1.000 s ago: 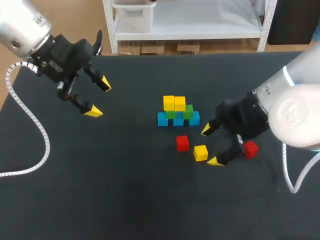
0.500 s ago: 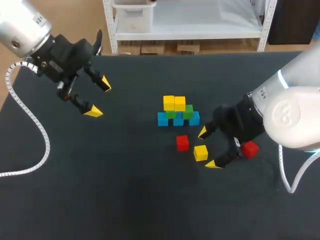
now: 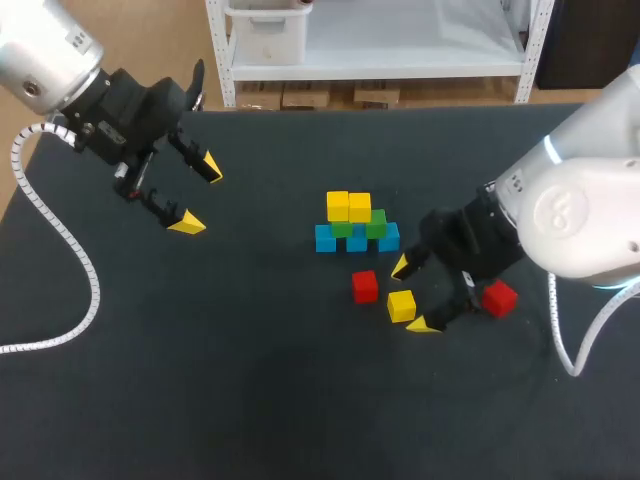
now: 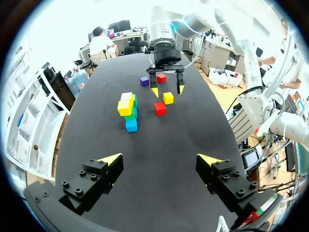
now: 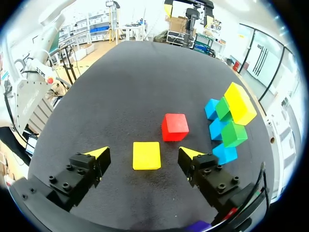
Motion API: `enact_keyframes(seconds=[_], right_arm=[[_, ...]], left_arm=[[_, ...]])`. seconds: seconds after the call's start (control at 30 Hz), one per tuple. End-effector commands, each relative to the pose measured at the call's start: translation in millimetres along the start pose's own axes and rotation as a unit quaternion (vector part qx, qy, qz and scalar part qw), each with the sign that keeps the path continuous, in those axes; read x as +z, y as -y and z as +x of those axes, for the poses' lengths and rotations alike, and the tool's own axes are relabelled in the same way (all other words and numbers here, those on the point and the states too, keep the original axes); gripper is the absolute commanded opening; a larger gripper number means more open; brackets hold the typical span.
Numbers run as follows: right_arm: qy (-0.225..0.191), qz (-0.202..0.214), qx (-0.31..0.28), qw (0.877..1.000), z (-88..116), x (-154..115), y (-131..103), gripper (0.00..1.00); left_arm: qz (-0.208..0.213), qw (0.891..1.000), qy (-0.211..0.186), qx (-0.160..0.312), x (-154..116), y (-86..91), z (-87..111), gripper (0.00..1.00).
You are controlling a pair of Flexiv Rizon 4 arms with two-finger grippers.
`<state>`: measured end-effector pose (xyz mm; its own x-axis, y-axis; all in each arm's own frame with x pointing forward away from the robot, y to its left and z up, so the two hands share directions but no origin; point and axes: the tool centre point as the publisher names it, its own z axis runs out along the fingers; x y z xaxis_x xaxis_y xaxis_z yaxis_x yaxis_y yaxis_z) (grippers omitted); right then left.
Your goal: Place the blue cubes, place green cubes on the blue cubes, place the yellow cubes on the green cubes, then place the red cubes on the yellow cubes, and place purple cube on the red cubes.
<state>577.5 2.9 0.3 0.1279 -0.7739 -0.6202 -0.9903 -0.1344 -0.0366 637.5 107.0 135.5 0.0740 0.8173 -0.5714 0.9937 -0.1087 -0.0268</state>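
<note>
Right gripper (image 5: 142, 153): spread wide and low over the table, holding nothing. It has one yellow-tipped finger on each side of the loose yellow cube, and neither finger touches it.
Loose yellow cube (image 5: 146, 155): a small plain yellow block, lying flat on the black matte table (image 3: 250, 380) between the right gripper's fingers. It is near the stack of cubes, on the robot's side of it and a little to the right.
First red cube (image 5: 174, 126): a small plain red block just ahead of the right gripper. It lies between the loose yellow cube and the stack of cubes, apart from both.
Stack of cubes (image 3: 356, 225): three blue cubes in a row on the table, two green cubes on them, and two yellow cubes on the top, side by side.
Second red cube (image 3: 499, 297): on the table well to the right of the stack of cubes, close by the right arm's wrist.
Purple cube (image 4: 144, 81): a small purple block, visible from the left wrist. It is on the right side of the stack of cubes, just beside the second red cube.
Left gripper (image 4: 160, 159): spread wide, holding nothing, above the table well to the left of the stack of cubes.
</note>
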Motion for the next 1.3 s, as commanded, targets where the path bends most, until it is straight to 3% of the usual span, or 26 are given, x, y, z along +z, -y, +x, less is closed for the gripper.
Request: enact_keyframes(seconds=[0.03,0.13,0.17,0.47,0.6,0.73,0.8,1.3], right_arm=[[0.003,-0.005,0.0,1.0,2.4,2.8,2.1,0.84],[0.003,-0.008,0.0,1.0,3.5,4.2,1.5,0.54],[0.003,-0.009,0.0,1.0,3.8,4.7,1.1,0.49],[0.004,-0.014,0.002,1.0,5.7,6.9,0.8,0.53],[0.004,-0.013,0.002,1.0,5.6,7.7,1.5,0.45],[0.005,-0.011,0.002,1.0,4.4,8.3,2.4,0.18],[0.005,-0.01,0.002,1.0,4.1,8.4,2.8,0.0],[0.009,0.028,0.022,0.999,-10.5,-30.8,15.2,0.0]], left_arm=[[0.001,1.0,0.0,0.001,-0.1,-1.6,0.4,1.0],[0.001,1.0,0.0,0.001,-0.1,-1.6,0.4,1.0],[0.001,1.0,0.0,0.001,-0.1,-1.6,0.4,1.0],[0.001,1.0,0.0,0.001,-0.1,-1.6,0.4,1.0],[0.001,1.0,0.0,0.001,-0.1,-1.6,0.4,1.0],[0.001,1.0,0.0,0.001,-0.1,-1.6,0.4,1.0],[0.001,1.0,0.0,0.001,-0.1,-1.6,0.4,1.0],[0.001,1.0,0.0,0.001,-0.1,-1.6,0.4,1.0]])
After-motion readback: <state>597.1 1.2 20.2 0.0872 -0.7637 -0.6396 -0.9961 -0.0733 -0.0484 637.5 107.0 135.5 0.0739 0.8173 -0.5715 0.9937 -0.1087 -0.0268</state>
